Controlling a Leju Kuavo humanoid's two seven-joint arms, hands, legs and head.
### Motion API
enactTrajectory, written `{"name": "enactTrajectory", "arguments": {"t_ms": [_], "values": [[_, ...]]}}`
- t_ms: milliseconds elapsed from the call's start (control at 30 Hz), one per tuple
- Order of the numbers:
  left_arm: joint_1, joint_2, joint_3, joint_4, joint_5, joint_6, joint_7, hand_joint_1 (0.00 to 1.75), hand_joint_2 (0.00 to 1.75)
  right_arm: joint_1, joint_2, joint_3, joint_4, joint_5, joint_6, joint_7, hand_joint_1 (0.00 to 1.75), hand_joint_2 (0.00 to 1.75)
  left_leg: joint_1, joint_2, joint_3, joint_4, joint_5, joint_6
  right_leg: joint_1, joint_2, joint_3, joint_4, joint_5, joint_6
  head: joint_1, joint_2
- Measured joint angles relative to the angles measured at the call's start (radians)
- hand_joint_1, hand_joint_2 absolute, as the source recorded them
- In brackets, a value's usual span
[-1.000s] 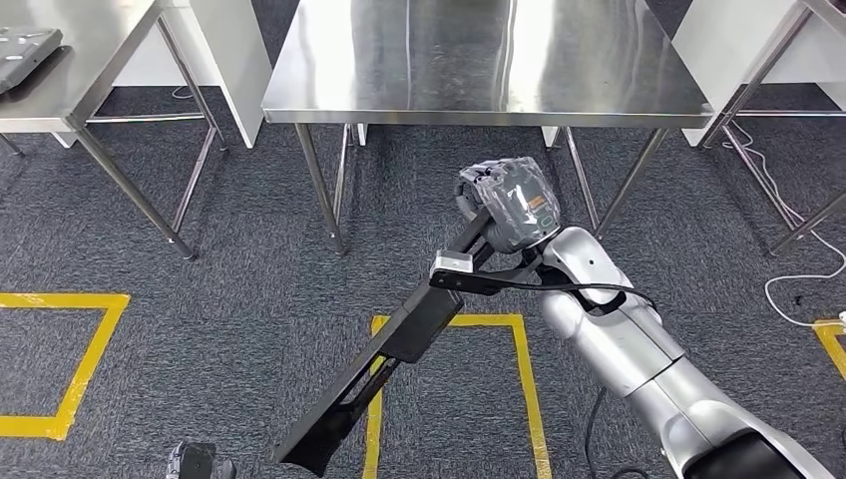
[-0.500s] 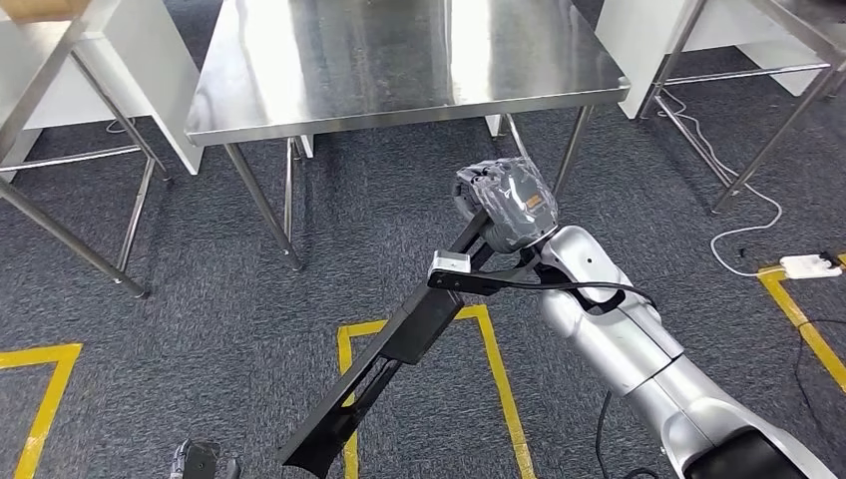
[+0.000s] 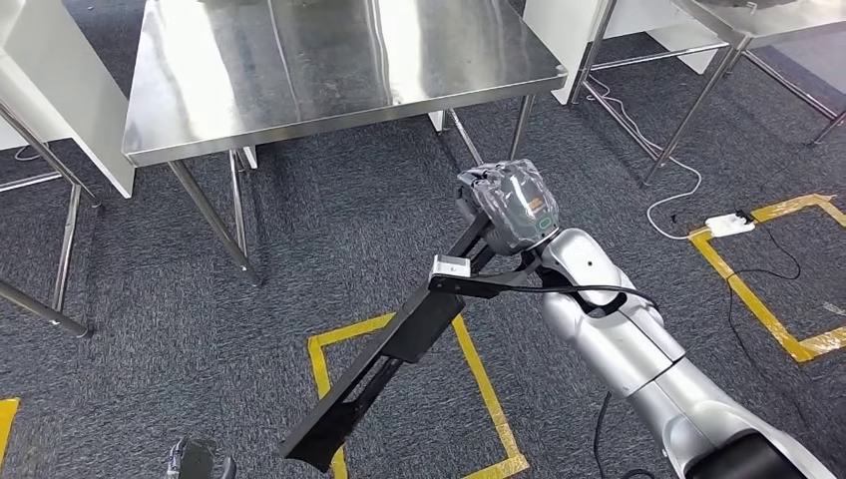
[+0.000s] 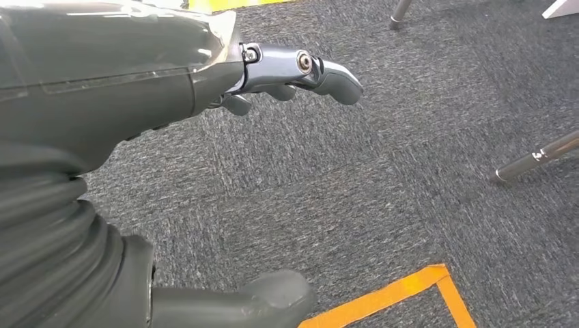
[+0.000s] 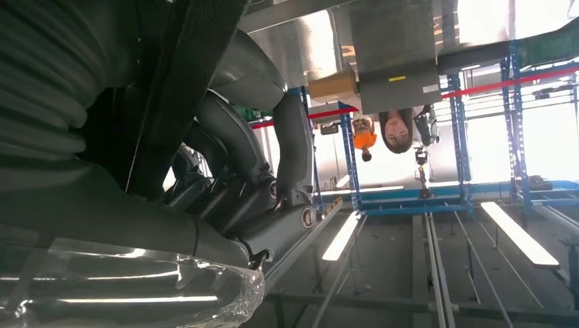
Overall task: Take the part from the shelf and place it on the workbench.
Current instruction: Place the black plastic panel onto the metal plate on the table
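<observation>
Against the earlier head views the whole scene has slid left and tilted: the steel workbench (image 3: 329,70) now sits up and to the left of the right hand (image 3: 507,205), and a white power strip (image 3: 729,224) with its cable has come into sight off to the hand's right. That is the camera turning; the arm, hand and part keep the same pose in the picture.

The part (image 3: 389,349) is a long, flat, black bracket-like piece. Its upper end is clamped in the right hand, fingers wrapped round it, and it slants down and away to the left of the hand, hanging over the grey carpet and the yellow floor tape (image 3: 479,369), well short of the workbench. A small white block (image 3: 449,266) sits on a bracket fixed to the right arm, just below the hand.

The right wrist view shows the dark fingers (image 5: 232,171) curled tight against the black bar of the part (image 5: 184,82), a detail hidden under the hand's clear-wrapped back in the head view.

The left wrist view shows the left hand (image 4: 205,171) over carpet, fingers (image 4: 321,68) extended, thumb apart, holding nothing.
</observation>
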Motion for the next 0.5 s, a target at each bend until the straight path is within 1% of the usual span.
{"name": "enactTrajectory", "arguments": {"t_ms": [33, 67, 100, 133, 167, 200, 400, 500], "values": [[0.0, -0.001, 0.0, 0.0, 0.0, 0.0, 0.001, 0.0, 1.75, -0.001, 0.0, 0.0, 0.0, 0.001, 0.0, 0.0, 1.62, 1.75, -0.003, 0.002, -0.001, 0.002, -0.001, -0.002, 0.003, -0.003, 0.043, -0.07, 0.021, -0.002, -0.001, 0.0], [-0.001, 0.0, 0.0, 0.0, -0.001, -0.001, 0.001, 0.0, 1.75, -0.002, 0.0, 0.0, 0.0, 0.002, -0.001, 0.0, 1.62, 1.75, -0.006, 0.003, -0.003, 0.006, -0.004, -0.003, 0.003, -0.005, 0.073, -0.121, 0.035, -0.006, -0.002, 0.0], [-0.001, 0.001, 0.0, 0.0, -0.003, -0.001, 0.002, 0.0, 1.75, -0.002, 0.001, 0.001, 0.0, 0.002, -0.001, 0.0, 1.62, 1.75, -0.009, 0.003, -0.005, 0.01, -0.005, -0.002, 0.003, -0.006, 0.087, -0.146, 0.041, -0.011, -0.003, 0.0], [0.0, 0.001, 0.0, 0.0, -0.005, -0.002, 0.003, 0.0, 1.75, -0.002, 0.002, 0.003, 0.0, 0.003, -0.002, 0.0, 1.62, 1.75, -0.011, 0.004, -0.007, 0.012, -0.006, 0.0, 0.004, -0.005, 0.089, -0.148, 0.043, -0.015, -0.005, 0.0], [0.0, 0.002, 0.0, 0.0, -0.007, -0.002, 0.003, 0.0, 1.75, -0.001, 0.002, 0.004, 0.0, 0.003, -0.002, 0.0, 1.62, 1.75, -0.01, 0.003, -0.008, 0.014, -0.006, 0.002, 0.002, -0.005, 0.088, -0.149, 0.045, -0.017, -0.005, 0.0], [0.001, 0.001, 0.0, 0.0, -0.009, -0.002, 0.003, 0.0, 1.75, -0.001, 0.002, 0.006, 0.0, 0.003, -0.002, 0.0, 1.62, 1.75, -0.008, 0.003, -0.009, 0.013, -0.005, 0.003, 0.004, -0.005, 0.087, -0.148, 0.045, -0.017, -0.006, 0.0], [0.001, 0.001, -0.001, 0.0, -0.011, -0.001, 0.004, 0.0, 1.75, -0.001, 0.002, 0.014, -0.001, 0.004, -0.002, 0.0, 1.62, 1.75, -0.005, 0.003, -0.009, 0.011, -0.002, -0.003, 0.009, -0.005, 0.085, -0.146, 0.044, -0.018, -0.005, 0.0], [0.001, 0.0, -0.001, 0.0, -0.011, -0.001, 0.004, 0.0, 1.75, -0.001, 0.002, 0.015, -0.003, 0.003, -0.002, 0.0, 1.62, 1.75, -0.004, 0.003, -0.009, 0.01, -0.002, -0.009, 0.01, -0.005, 0.085, -0.146, 0.044, -0.018, -0.005, 0.0]]}}
